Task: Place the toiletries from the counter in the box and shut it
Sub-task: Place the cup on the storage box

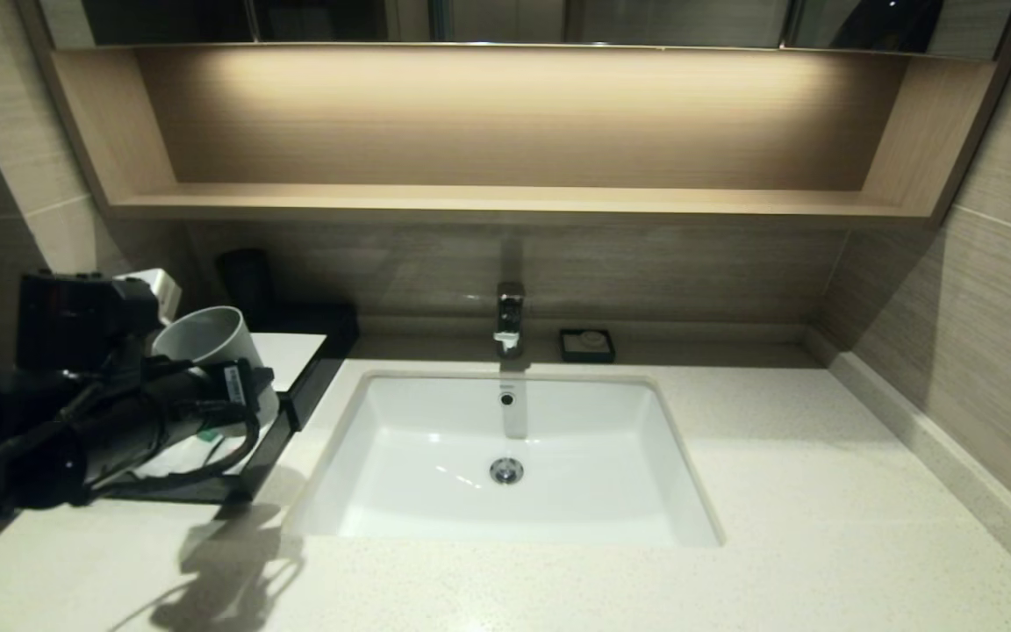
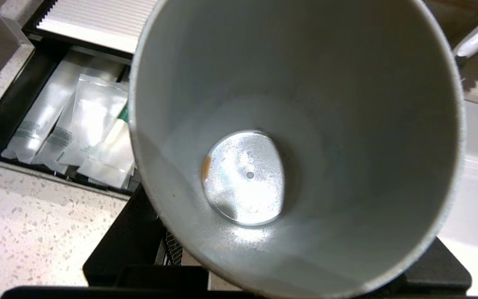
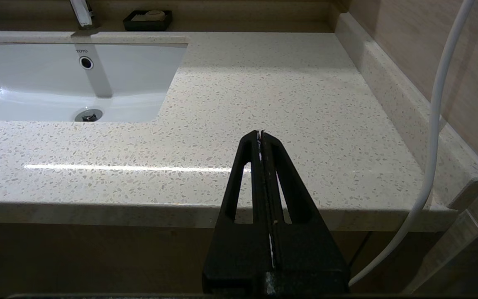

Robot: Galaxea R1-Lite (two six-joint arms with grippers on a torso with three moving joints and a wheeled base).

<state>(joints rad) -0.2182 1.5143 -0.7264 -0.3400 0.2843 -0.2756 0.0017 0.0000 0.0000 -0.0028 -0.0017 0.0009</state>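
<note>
My left pincer (image 1: pixel 247 386): clamped on a white cup (image 2: pixel 297 141), tipped over the box (image 1: pixel 295 395)
Drawer (image 2: pixel 10 112): open, packets (image 2: pixel 93 120) inside
Counter (image 1: pixel 821 491): no toiletries visible except the soap in its dish
Left: close it
Right pincer (image 3: pixel 260 137): shut, empty, parked

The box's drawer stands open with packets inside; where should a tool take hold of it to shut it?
Its low black front wall, pinched over the top edge from the counter side; the packets lie close behind. The left tool holds the cup.
</note>
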